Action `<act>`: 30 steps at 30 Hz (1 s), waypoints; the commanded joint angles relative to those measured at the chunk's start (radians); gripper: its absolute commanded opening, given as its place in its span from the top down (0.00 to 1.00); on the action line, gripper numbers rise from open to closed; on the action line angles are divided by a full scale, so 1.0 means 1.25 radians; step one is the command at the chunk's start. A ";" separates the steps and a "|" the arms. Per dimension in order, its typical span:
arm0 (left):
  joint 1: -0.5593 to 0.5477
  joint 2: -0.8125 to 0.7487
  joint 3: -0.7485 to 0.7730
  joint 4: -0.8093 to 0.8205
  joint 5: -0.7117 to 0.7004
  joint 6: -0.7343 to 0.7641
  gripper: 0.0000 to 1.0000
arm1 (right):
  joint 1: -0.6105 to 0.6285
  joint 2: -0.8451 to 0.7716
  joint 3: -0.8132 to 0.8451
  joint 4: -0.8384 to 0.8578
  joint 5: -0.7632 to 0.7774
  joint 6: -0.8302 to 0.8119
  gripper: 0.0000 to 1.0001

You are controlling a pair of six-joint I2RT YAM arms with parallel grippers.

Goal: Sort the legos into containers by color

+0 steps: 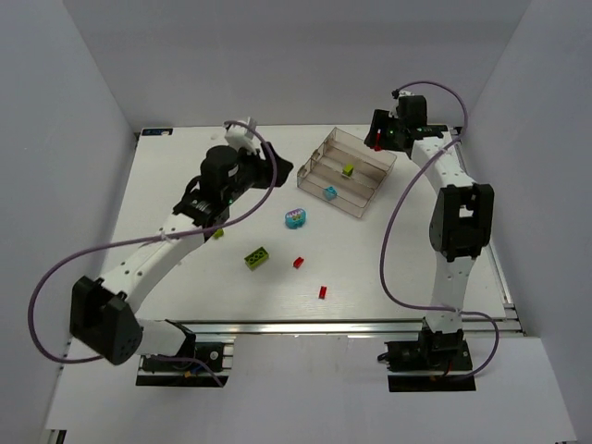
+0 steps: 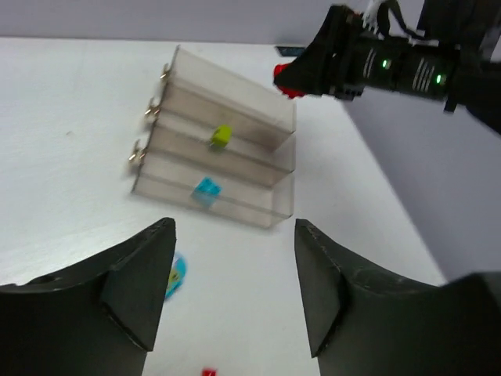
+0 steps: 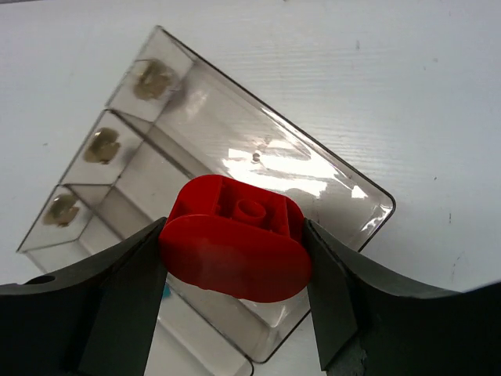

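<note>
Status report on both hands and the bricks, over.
Right hand shut on red studded plastic brick, over clear plastic tray. Left hand open, empty. Lime brick, cyan brick in tray. No obstruction seen.

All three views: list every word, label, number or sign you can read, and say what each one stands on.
No text can be read in any view.
The red brick: no legible lettering on its stud.
The clear tray: no label.
The green lights on the right arm: lights, not characters.
The dark tag at the table's far left corner: too small to read.
</note>
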 commanded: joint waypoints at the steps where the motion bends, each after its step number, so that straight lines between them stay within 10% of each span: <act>1: -0.002 -0.077 -0.109 -0.110 -0.091 0.097 0.27 | 0.004 0.048 0.093 -0.050 0.075 0.084 1.00; 14: -0.011 -0.254 -0.257 -0.163 -0.208 0.164 0.20 | 0.030 0.175 0.184 -0.060 0.144 0.083 0.90; 21: -0.011 -0.248 -0.257 -0.178 -0.218 0.162 0.17 | 0.028 0.176 0.181 -0.065 0.119 0.069 0.43; 30: -0.011 -0.250 -0.266 -0.178 -0.233 0.166 0.15 | 0.025 0.141 0.165 -0.063 0.106 0.049 0.19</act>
